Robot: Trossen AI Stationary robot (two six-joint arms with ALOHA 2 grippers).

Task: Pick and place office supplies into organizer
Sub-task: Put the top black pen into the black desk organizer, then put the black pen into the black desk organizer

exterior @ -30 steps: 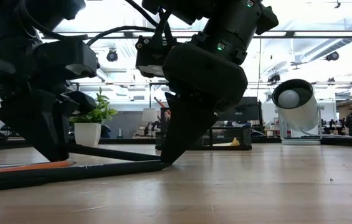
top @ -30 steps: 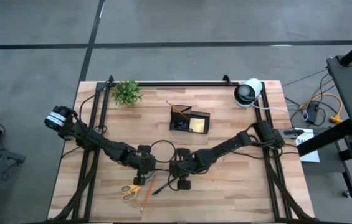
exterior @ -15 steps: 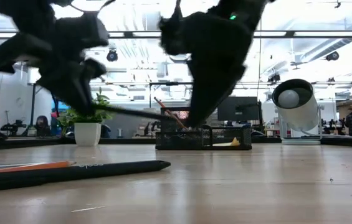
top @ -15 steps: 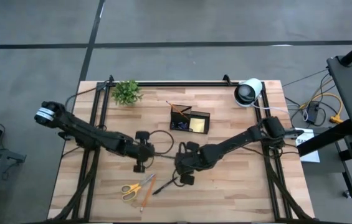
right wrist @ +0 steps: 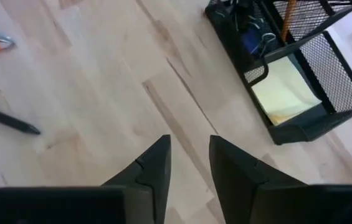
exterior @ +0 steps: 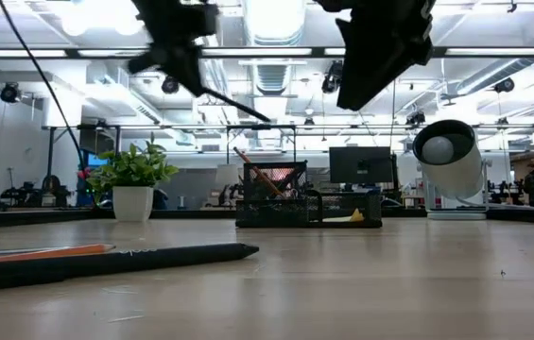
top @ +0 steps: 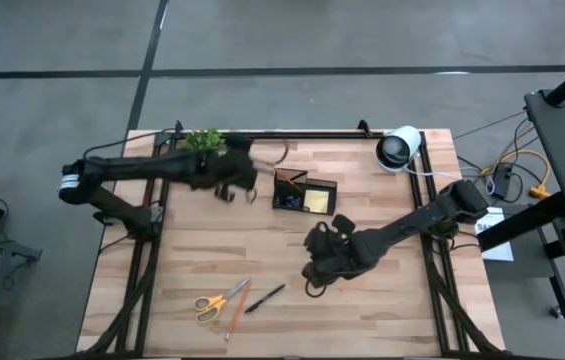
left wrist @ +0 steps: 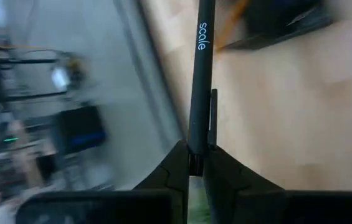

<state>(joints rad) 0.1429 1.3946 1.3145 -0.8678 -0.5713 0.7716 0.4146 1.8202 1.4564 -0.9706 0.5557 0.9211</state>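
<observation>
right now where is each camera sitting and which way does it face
High: overhead, straight down; both arms, organizer.
Low: table height, level across; pen on table, both grippers overhead.
Left wrist: left gripper shut on held pen.
Right wrist: down past open right gripper at organizer, sticky pad.
All four share the organizer.

Black pen (left wrist: 201, 74) held aloft (organizer (top: 305, 192) probably near).

I'm looking into an open-plan lab or office hall: exposed ceiling ducts (exterior: 276, 71) and strip lights overhead, monitors (exterior: 354, 165) on desks behind, a concrete floor (top: 262, 40) with taped lines around my wooden table (top: 382, 300), cables (top: 517, 170) trailing to a side bench
</observation>
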